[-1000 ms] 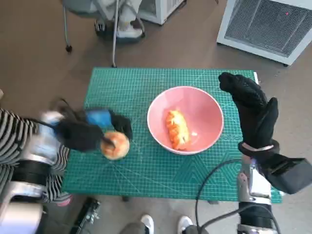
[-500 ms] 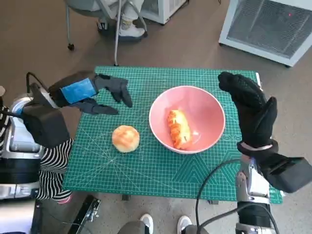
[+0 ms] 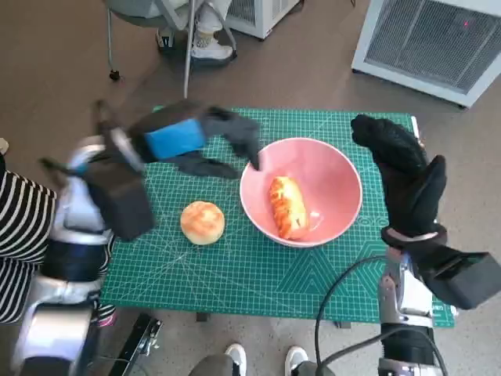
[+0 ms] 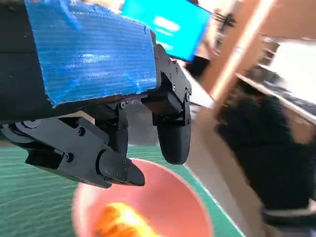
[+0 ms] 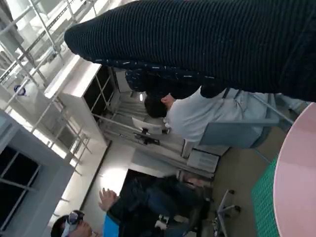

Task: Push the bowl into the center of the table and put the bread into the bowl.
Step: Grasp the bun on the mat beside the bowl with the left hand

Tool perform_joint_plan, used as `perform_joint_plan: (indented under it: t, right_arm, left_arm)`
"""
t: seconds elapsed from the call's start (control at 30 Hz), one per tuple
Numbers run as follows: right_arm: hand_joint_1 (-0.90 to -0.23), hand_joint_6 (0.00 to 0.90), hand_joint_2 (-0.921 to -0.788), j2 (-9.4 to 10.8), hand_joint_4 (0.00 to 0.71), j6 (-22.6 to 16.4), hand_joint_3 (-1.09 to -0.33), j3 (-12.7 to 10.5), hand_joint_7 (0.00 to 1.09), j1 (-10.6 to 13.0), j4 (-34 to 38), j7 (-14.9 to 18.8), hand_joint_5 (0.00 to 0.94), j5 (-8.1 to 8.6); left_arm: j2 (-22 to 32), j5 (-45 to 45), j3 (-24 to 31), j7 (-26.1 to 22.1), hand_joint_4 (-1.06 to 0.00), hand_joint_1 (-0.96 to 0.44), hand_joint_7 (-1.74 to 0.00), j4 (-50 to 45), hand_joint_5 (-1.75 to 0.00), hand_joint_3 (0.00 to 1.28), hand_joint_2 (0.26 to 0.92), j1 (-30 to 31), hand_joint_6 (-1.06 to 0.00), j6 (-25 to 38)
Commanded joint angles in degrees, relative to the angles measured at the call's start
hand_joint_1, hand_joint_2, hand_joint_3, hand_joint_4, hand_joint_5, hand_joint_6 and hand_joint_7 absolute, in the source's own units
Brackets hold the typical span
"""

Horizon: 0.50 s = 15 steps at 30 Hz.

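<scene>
The pink bowl point(image 3: 301, 192) stands on the green cutting mat point(image 3: 235, 274), right of the middle, with an orange elongated bread point(image 3: 286, 207) lying inside it. A round bread point(image 3: 203, 222) lies on the mat left of the bowl. My left hand point(image 3: 196, 141) hovers above the mat, its fingers spread and reaching to the bowl's left rim, holding nothing. In the left wrist view its fingers point(image 4: 170, 128) hang over the bowl point(image 4: 163, 202). My right hand point(image 3: 403, 176) stands upright beside the bowl's right rim, fingers extended, empty. The bowl's rim point(image 5: 291, 182) shows in the right wrist view.
A white appliance with a grille point(image 3: 430, 43) stands on the floor beyond the table's right corner. Chair legs and a person's shoes point(image 3: 196, 43) are behind the table. Striped cloth point(image 3: 23, 235) shows at the left edge. People point(image 5: 197, 111) sit in the room.
My left hand has let go of the round bread, risen, and swung right from the mat's left side to the bowl's left rim. The right hand has stayed put.
</scene>
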Motion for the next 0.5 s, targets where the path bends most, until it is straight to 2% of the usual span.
perform_joint_plan:
  t: [0.03, 0.17, 0.37, 0.5]
  right_arm:
    - [-0.687, 0.050, -0.921, 0.2, 0.197, 0.6, -0.713, -0.2, 0.41, 1.5, 0.0, 0.1, 0.002, 0.46]
    - [-0.686, 0.050, -0.921, 0.1, 0.197, 0.5, -0.712, -0.3, 0.41, 2.4, -1.0, -0.2, 0.002, 0.12]
    - [-0.686, 0.048, -0.921, -0.2, 0.196, 0.8, -0.713, -0.8, 0.41, 3.2, -2.0, -0.3, 0.001, 0.51]
    - [-0.690, 0.047, -0.921, 0.0, 0.195, 0.8, -0.712, -1.1, 0.41, 3.6, -2.3, -0.6, 0.001, 0.59]
  left_arm:
    - [-2.0, 1.3, -1.8, 0.1, -0.71, 0.00, -1.23, 3.1, -1.10, 0.07, 0.920, -2.7, -0.60, -0.4]
    - [-2.4, 1.1, -2.4, -0.8, -0.72, 0.00, -1.23, 4.6, -1.06, 0.05, 0.920, -3.2, -0.63, 0.0]
    - [-1.3, 0.5, -2.0, -2.4, -0.71, 0.00, -1.24, 3.8, -1.04, 0.05, 0.920, -2.7, -0.65, 1.1]
    - [0.4, 0.0, -1.4, -4.0, -0.67, 0.00, -1.27, 1.8, -1.11, 0.08, 0.920, -2.1, -0.61, 3.6]
